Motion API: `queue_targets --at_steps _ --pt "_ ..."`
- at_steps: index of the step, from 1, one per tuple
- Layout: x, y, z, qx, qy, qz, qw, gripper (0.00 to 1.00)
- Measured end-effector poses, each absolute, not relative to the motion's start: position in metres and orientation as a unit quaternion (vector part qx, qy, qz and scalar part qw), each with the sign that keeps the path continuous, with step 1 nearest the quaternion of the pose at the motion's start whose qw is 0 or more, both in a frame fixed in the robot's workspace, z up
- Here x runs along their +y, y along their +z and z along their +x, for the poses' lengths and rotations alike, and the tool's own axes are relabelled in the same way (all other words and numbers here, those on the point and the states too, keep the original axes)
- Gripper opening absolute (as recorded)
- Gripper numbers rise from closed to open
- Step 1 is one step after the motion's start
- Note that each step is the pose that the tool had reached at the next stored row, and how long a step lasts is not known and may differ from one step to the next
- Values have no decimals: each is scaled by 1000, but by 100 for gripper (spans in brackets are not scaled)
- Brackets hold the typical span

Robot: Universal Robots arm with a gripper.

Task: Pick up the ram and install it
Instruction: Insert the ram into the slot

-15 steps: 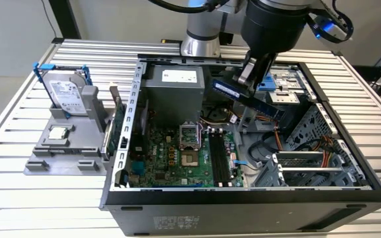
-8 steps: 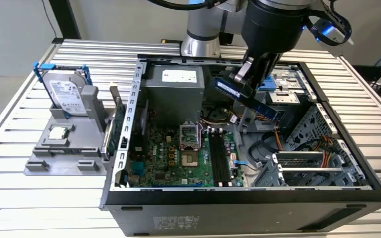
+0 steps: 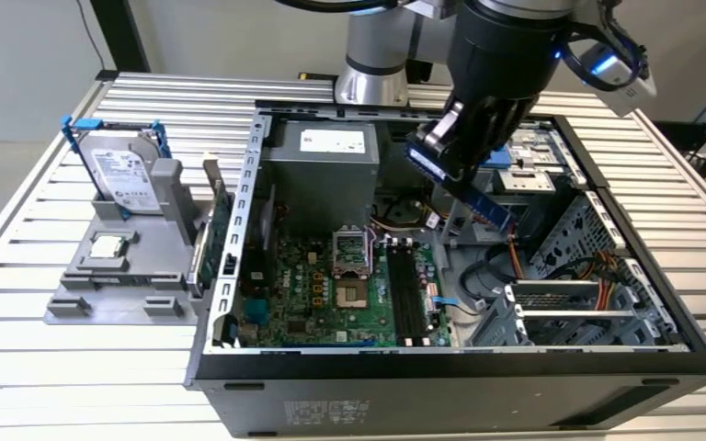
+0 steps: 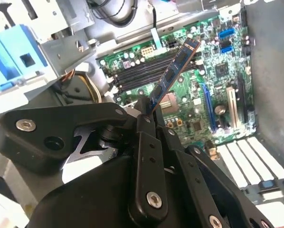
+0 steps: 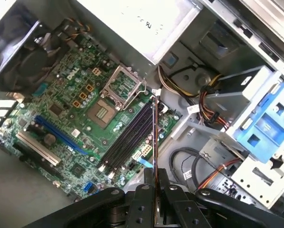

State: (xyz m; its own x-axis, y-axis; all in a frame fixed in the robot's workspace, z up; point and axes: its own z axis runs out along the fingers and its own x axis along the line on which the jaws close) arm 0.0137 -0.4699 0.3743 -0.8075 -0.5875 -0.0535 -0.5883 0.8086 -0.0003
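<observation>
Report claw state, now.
Claw: closed on the ram, which it holds over the open case.

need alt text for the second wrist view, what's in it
A black pincer grips one end of the ram, a dark narrow stick held tilted in the air above the green motherboard inside an open computer case. The board's long dark slots show behind it, with a blue drive bracket nearby.

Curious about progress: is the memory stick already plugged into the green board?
No, the ram is clamped in the fingers, up in the air above the motherboard.
</observation>
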Motion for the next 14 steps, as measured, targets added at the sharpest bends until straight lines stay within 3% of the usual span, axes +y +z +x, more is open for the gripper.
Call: queue_targets --at_steps 14 --pt "-470 373 14 982 5 -186 26 0"
